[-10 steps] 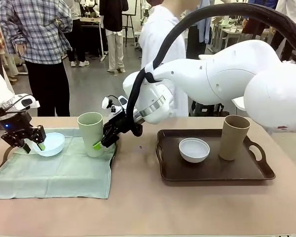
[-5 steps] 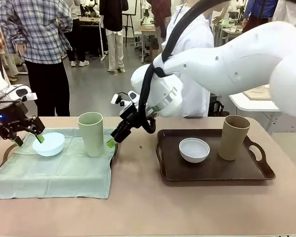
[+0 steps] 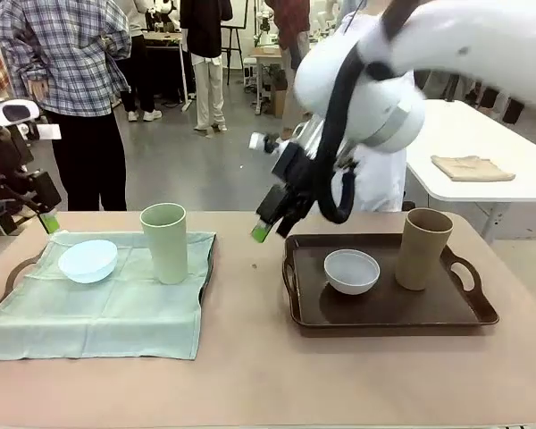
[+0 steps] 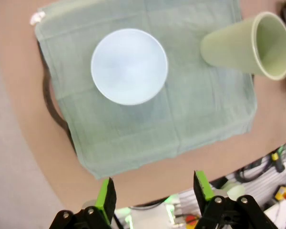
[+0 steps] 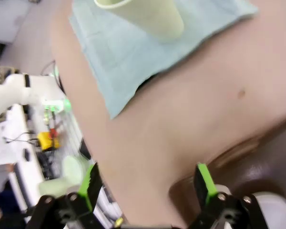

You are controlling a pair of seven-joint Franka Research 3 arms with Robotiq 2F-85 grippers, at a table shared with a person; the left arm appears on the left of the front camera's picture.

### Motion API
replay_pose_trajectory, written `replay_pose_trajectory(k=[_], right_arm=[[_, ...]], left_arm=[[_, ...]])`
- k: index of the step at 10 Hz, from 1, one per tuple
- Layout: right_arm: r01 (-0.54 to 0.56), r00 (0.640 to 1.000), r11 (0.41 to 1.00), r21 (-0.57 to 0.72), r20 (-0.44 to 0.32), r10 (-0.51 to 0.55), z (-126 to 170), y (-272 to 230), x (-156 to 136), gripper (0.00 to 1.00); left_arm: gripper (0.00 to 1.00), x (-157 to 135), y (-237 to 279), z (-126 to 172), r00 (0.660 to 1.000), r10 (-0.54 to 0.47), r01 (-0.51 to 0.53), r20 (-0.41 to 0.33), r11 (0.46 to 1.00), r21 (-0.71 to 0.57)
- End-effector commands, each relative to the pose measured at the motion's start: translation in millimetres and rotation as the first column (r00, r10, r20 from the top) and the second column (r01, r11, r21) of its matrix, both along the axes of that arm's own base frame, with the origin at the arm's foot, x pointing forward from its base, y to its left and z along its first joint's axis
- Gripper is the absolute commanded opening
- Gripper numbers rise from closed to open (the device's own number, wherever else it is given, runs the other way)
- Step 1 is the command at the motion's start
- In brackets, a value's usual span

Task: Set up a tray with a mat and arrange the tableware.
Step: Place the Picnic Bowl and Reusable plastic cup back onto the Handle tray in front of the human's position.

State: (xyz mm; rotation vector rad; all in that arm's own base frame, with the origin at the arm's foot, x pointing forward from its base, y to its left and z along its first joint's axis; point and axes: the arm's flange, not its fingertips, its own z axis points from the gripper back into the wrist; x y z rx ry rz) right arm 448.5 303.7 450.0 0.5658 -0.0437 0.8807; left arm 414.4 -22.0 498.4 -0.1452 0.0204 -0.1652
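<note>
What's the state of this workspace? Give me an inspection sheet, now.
Surface: tan table, bare in front.
Job's things: blue bowl and green cup upright on green mat over left tray; white bowl and brown cup on bare right tray.
Clutter: small dark speck between trays.
Claws: left claw open, empty, raised beside mat; right claw open, empty, raised between trays.
Cables: black hose along right arm.
Surroundings: person in white behind table; onlookers; side table with folded cloth.

Saw pale blue bowl (image 3: 87,260), upright pale green cup (image 3: 165,242) on green mat (image 3: 98,313); white-grey bowl (image 3: 352,271), upright tan-brown cup (image 3: 423,248) in brown tray (image 3: 384,313).
</note>
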Motion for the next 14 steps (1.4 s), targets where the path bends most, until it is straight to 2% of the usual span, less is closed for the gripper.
replay_pose_trajectory(k=[1, 3, 5, 6, 7, 8, 14], right_arm=[[0.12, 0.992, 0.984, -0.13, -0.025, -0.124, 31.3, -18.0, -18.5, 1.0], [0.214, 0.975, 0.939, -0.27, 0.005, -0.221, 60.1, -29.7, -37.8, 1.0], [0.303, 0.95, 0.831, -0.466, 0.079, -0.303, 85.2, -31.1, -61.9, 1.0], [0.333, 0.938, 0.778, -0.533, 0.099, -0.333, 96.4, -29.3, -74.1, 1.0], [0.337, 0.933, 0.756, -0.561, 0.091, -0.348, 106.8, -25.6, -86.7, 1.0], [0.316, 0.948, 0.838, -0.445, 0.105, -0.301, 86.7, -39.5, -64.2, 1.0], [0.316, 0.948, 0.838, -0.445, 0.105, -0.301, 86.7, -39.5, -64.2, 1.0]], left_arm=[[0.85, -6.6, -25.5, 16.7, 0.998, 0.055, -0.054, -0.011, 0.991, 0.126], [0.85, -15.0, -50.4, 34.4, 0.989, 0.146, -0.144, 0.007, 0.965, 0.219], [0.85, -24.7, -66.5, 49.8, 0.987, 0.15, -0.16, 0.057, 0.952, 0.262], [0.85, -27.6, -70.3, 55.3, 0.985, 0.154, -0.17, 0.08, 0.948, 0.27], [0.85, -28.9, -72.7, 59.9, 0.973, 0.195, -0.221, 0.12, 0.941, 0.256], [0.85, -23.8, -68.5, 50.0, 0.989, 0.133, -0.143, 0.061, 0.962, 0.233], [0.85, -23.8, -68.5, 50.0, 0.989, 0.133, -0.143, 0.061, 0.962, 0.233]])
